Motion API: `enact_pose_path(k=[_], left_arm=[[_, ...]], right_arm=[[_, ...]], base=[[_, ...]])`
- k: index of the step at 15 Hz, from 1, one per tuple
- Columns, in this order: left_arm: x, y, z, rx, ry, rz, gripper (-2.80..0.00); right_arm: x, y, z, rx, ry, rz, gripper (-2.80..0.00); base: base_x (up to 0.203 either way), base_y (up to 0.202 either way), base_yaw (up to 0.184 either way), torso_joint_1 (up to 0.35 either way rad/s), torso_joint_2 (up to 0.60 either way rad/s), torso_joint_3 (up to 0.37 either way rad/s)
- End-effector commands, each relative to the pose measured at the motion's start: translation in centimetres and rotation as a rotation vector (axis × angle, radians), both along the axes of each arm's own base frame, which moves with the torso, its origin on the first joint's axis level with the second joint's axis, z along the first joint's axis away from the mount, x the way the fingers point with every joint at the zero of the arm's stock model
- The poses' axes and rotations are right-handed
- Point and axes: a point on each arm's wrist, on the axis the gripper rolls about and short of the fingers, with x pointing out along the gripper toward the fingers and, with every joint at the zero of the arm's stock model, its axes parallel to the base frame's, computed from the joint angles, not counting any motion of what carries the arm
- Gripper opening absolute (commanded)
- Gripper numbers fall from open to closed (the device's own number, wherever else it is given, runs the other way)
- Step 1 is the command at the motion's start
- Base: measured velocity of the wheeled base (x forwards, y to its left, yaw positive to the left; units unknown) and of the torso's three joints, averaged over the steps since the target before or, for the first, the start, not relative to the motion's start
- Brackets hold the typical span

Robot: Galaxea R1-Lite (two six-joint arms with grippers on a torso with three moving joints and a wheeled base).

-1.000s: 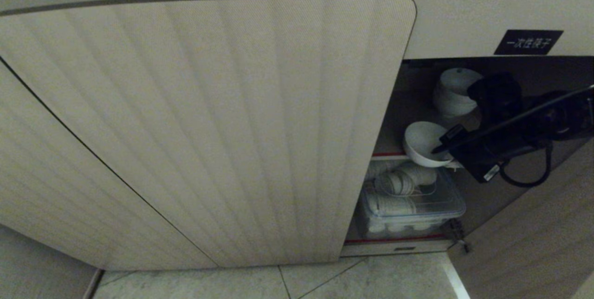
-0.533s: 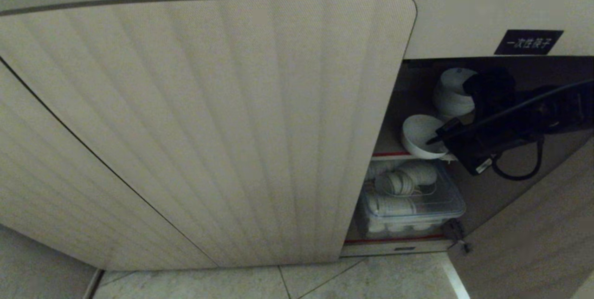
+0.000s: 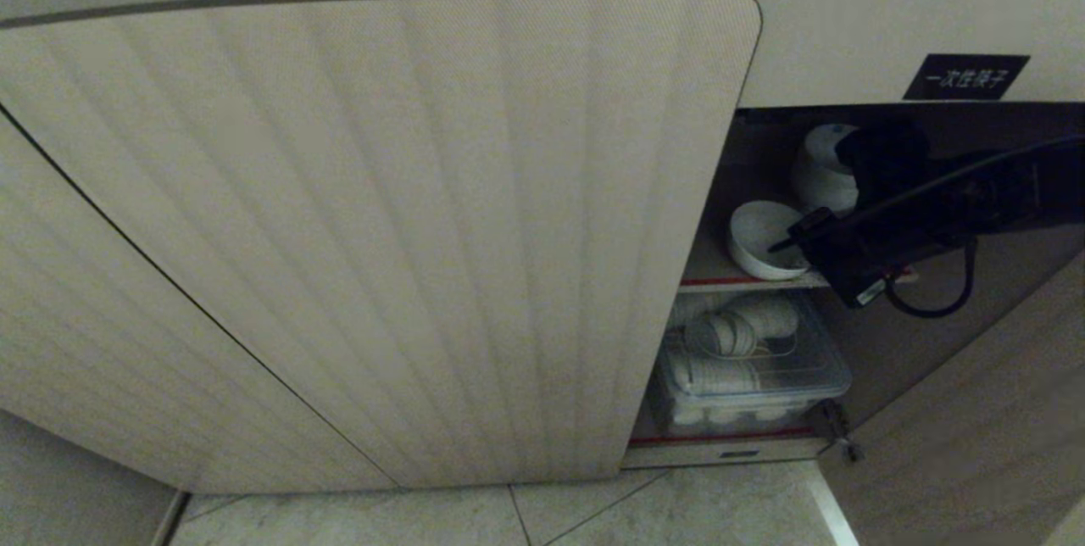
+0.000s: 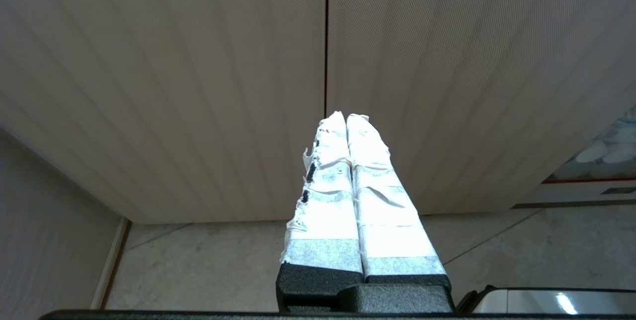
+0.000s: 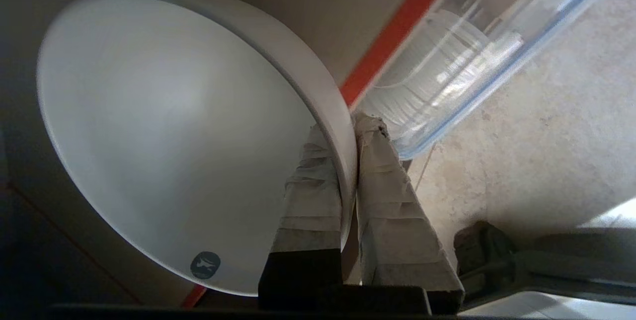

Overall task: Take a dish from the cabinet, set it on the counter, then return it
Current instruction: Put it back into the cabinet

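Pale stone floor tiles (image 3: 678,512) run along the foot of the cabinet (image 3: 848,20) in the head view, where a broad ribbed door (image 3: 381,232) fills most of the frame and covers the left part of the opening. A small black label (image 3: 965,76) with white characters sits above the open right part. Inside, the dish (image 3: 757,239) is at the upper shelf (image 3: 720,281) with the red-edged front, toward its left end, and the right pincer (image 3: 784,242) reaches in from the right with one tip inside the bowl; whether the foot rests on the shelf cannot be told. Behind the dish stands a stack of white bowls (image 3: 822,164), partly hidden by the black arm. Below the shelf a clear plastic box (image 3: 754,376) holds more white crockery. In the left wrist view the left pincer (image 4: 346,121) has its white-taped fingers pressed together, holding nothing, pointing at the ribbed doors just above the floor. In the right wrist view the right pincer (image 5: 351,128) is clamped narrowly on the rim of the dish (image 5: 164,126), one taped finger (image 5: 310,196) inside the bowl and the other outside against the wall. A small round grey mark shows inside the bowl near the rim. The red shelf edge (image 5: 392,37) and the clear plastic box (image 5: 477,46) lie beyond the rim, with floor tile beside them.
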Motion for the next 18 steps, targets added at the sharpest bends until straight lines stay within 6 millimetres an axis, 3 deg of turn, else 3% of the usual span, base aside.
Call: enact_pose_path(k=[1, 18], left_arm=[[0.0, 0.0, 0.0, 0.000, 0.000, 0.002, -2.80], [0.0, 0.0, 0.0, 0.000, 0.000, -0.001, -2.80]], right_arm=[[0.5, 0.1, -0.2, 0.003, 0.003, -0.003, -2.80], [2.7, 0.5, -0.2, 0.001, 0.041, 0.004, -2.80]], base=[[0.000, 0.000, 0.000, 0.000, 0.00, 0.000], [0.000, 0.000, 0.000, 0.000, 0.00, 0.000]])
